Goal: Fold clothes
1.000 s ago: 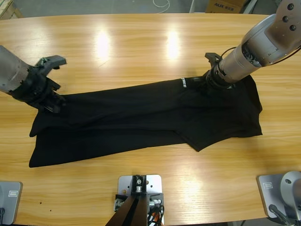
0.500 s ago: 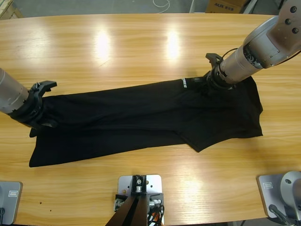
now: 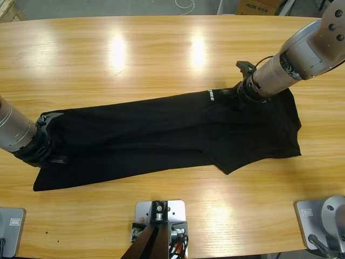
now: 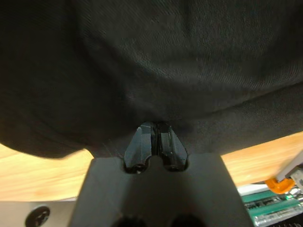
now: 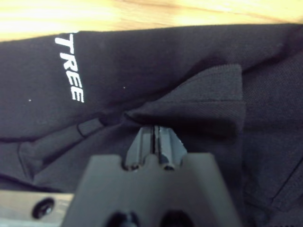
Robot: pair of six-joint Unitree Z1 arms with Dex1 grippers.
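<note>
The clothes are one pair of black trousers (image 3: 161,140) lying flat and long across the wooden table (image 3: 161,54), with a white printed label (image 3: 210,96) near its far edge. My left gripper (image 3: 48,155) comes in from the left edge and sits at the trousers' left end. In the left wrist view its jaws (image 4: 156,137) are shut with black fabric (image 4: 156,61) bunched against their tips. My right gripper (image 3: 238,95) reaches down from the upper right. It (image 5: 155,135) is shut on a fold of the trousers, right of the label (image 5: 71,66).
A cardboard box (image 3: 256,6) and a white cable (image 3: 186,4) lie beyond the table's far edge. Bare wood runs along the far half of the table and along the near edge (image 3: 237,205) in front of the trousers.
My left gripper has moved toward the table's near edge, leaving the trousers' left end in place. The right gripper and the right end of the trousers have stayed in place.
</note>
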